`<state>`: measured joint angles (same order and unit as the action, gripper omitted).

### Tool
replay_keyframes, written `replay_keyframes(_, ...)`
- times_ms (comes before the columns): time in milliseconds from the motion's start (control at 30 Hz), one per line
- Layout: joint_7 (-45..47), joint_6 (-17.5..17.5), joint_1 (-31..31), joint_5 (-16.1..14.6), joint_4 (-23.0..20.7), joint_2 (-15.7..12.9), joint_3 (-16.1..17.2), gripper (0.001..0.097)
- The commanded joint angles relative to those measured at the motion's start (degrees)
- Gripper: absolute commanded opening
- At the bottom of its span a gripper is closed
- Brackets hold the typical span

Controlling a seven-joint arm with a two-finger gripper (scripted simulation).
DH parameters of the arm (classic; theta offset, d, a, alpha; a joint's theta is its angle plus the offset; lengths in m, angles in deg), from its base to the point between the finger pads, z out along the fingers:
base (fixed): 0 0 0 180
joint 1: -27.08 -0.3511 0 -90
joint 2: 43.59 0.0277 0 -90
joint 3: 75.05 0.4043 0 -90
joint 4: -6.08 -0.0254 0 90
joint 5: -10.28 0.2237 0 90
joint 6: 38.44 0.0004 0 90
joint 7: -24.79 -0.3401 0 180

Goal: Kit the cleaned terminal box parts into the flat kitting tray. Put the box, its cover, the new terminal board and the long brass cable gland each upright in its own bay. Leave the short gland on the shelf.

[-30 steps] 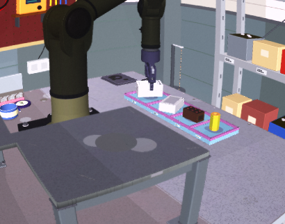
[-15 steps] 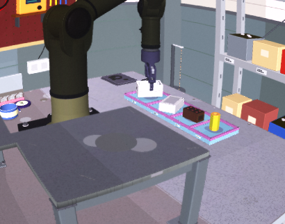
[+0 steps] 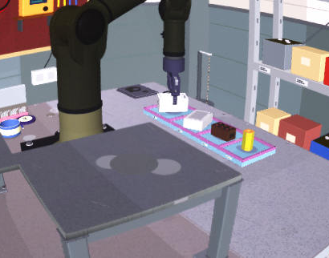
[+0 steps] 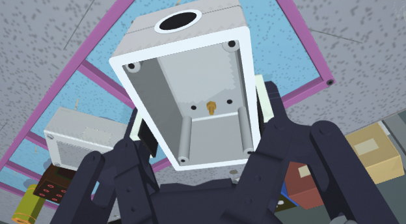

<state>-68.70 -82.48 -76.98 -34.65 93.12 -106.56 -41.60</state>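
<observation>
The white terminal box [image 3: 173,102] [image 4: 192,84] stands open side up in the end bay of the flat kitting tray [image 3: 208,132], and my gripper [image 3: 175,97] [image 4: 201,133] grips it with a finger on each long side wall. A round hole shows in its far end wall. The white cover [image 3: 198,119] [image 4: 81,139] sits in the bay beside it. The dark brown terminal board [image 3: 223,130] [image 4: 53,186] follows in the third bay. The yellow brass gland [image 3: 247,140] [image 4: 27,207] stands upright in the last bay.
Behind the tray a metal shelf rack [image 3: 273,60] holds grey, tan, red and blue boxes. A raised grey table [image 3: 124,180] fills the foreground left of the tray. A dark plate [image 3: 137,90] lies behind the arm, and a small blue-and-white bowl [image 3: 10,127] sits far left.
</observation>
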Motion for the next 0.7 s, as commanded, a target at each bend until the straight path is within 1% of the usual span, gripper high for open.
replay_keyframes(0, 0.0, 0.0, 0.0, 0.0, -0.1, 0.1, 0.0, 0.008)
replay_keyframes(667, -0.4, 0.7, -0.2, -0.5, 0.0, -0.6, -0.3, 0.008)
